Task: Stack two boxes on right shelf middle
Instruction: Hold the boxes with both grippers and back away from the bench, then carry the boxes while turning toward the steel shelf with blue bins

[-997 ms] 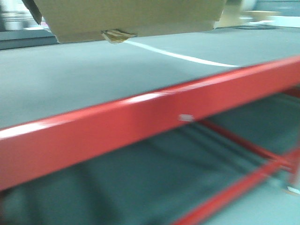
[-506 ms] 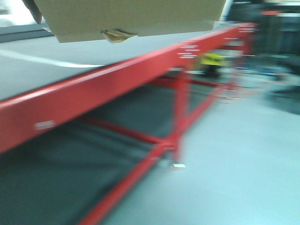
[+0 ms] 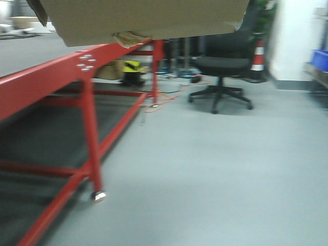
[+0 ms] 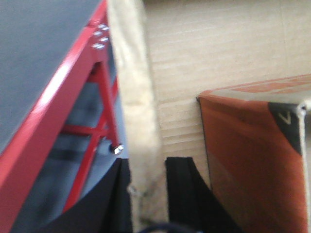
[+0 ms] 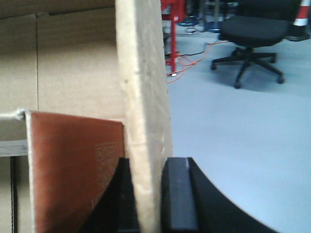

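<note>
Left tool (image 4: 148,164) first: its two black fingers (image 4: 182,189) are pinched tight on the upright wall of the cardboard box (image 4: 138,121), one finger inside and one outside, so it's closed on that wall. The right tool (image 5: 148,162) has the same deal going, fingers (image 5: 179,194) squeezed onto the opposite wall of the box (image 5: 143,97).

Inside the carton, just past the left tool's inner finger, we see an orange box (image 4: 252,155) with its corner close to the wall. From the right wrist there's a reddish-brown box (image 5: 73,170) sitting right against the gripped wall. We honestly can't tell if that's the same one.

From the front camera the cardboard box (image 3: 143,18) is up in the air at the top of the picture, not resting on anything, with a scruffy bit of tape (image 3: 128,37) hanging off its underside. The red shelf (image 3: 87,123) is off to the left and below it. Past that we get the grey floor (image 3: 205,169), a black office chair (image 3: 220,66), a striped cone (image 3: 259,55) and a blue bin (image 3: 320,59) far right. Whole front view is a bit blurry.
</note>
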You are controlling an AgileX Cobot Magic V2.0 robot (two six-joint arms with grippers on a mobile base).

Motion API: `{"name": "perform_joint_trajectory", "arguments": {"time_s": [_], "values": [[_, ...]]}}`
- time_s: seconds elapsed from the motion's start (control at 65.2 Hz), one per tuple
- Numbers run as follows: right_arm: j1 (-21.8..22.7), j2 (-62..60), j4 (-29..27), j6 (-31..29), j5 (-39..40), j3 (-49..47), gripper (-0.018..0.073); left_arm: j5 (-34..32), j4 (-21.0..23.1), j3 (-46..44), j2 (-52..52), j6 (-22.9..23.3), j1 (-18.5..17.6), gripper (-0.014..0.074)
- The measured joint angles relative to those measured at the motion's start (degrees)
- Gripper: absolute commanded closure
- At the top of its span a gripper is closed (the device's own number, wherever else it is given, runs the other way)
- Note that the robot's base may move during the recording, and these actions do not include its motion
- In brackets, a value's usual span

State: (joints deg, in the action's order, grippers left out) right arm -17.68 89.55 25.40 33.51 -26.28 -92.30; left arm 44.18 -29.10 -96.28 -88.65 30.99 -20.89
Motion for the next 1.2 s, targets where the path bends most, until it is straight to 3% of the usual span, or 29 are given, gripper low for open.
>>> {"name": "perform_joint_trajectory", "arguments": {"time_s": [1.197], "values": [[0.0, 0.0, 0.0, 0.0, 0.1, 0.0, 0.0711, 0.0, 0.0, 0.0, 0.0, 0.0, 0.0, 0.0707]]}}
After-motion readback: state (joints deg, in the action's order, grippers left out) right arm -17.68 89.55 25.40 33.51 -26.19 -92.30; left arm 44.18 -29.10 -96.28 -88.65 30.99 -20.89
